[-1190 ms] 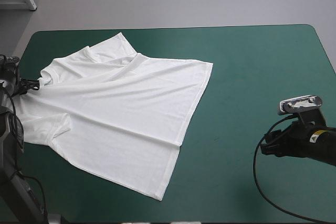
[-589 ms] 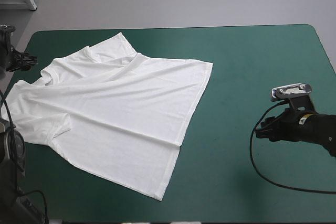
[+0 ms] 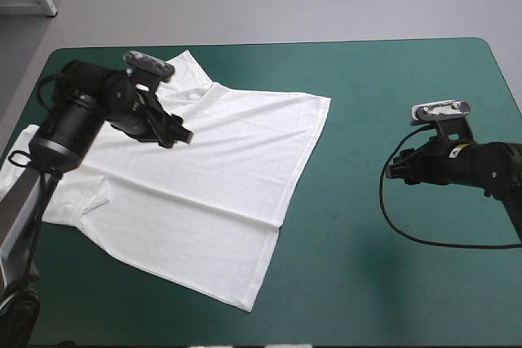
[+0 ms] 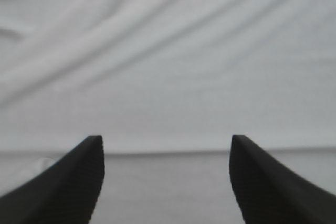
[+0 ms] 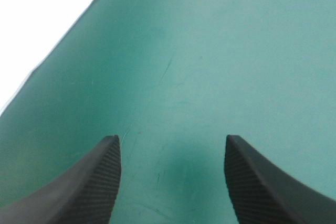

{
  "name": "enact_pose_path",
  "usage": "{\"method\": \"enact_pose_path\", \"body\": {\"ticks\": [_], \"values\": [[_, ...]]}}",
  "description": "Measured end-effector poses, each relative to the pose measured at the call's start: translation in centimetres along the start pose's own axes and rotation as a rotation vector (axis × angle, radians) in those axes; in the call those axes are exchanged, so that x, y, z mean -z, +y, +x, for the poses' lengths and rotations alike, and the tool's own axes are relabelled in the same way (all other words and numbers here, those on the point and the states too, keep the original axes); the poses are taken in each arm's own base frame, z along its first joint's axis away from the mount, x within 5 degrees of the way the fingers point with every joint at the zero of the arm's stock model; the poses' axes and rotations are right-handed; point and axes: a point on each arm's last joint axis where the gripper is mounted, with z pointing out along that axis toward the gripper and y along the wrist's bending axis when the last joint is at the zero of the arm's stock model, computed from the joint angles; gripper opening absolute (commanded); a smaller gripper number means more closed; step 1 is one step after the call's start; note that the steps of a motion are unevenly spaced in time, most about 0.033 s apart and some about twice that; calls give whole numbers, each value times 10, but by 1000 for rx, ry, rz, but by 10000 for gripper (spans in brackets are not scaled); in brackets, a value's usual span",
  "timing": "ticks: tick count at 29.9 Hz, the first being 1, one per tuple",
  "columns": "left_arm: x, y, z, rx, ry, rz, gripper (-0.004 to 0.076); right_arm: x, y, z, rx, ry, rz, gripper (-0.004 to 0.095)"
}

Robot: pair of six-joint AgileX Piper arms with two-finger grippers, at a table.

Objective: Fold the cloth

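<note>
The left gripper (image 4: 165, 140), black fingers apart, grips nothing; the right gripper (image 5: 170, 139) is likewise spread and empty; the white T-shirt (image 3: 204, 193) lies spread flat, lightly wrinkled, on the left half of the teal-green cover (image 3: 391, 79); no fold seems made, so all folding looks left to do; the left arm reaches over the shirt's collar end; the right arm hovers well above bare cover, well apart from the shirt

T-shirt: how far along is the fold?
Done: the T-shirt lies spread nearly flat on the cover, with a few wrinkles and no fold visible. In hand: the left hand is open over the T-shirt's far half, gripping nothing. The right hand is open over bare cover, off the T-shirt. Left: every fold.
</note>
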Motion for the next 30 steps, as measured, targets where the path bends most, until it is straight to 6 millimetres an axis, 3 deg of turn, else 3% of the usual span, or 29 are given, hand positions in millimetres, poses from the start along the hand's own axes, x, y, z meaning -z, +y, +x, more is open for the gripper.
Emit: {"method": "enact_pose_path", "body": {"ticks": [6,12,18,24,30], "values": [[-25,-62,42,-99,156,112,491,12,1,-21,5,-30,-6,553],[-33,-113,84,-186,262,168,491,3,-1,-26,-2,-6,-9,553],[-38,-157,112,-249,291,250,491,-6,-2,-27,-9,23,-14,553],[-43,-185,135,-265,288,298,491,-6,-2,-27,-10,25,-15,553],[-55,-199,158,-265,301,335,491,-6,-2,-26,-10,31,-17,553]]}}
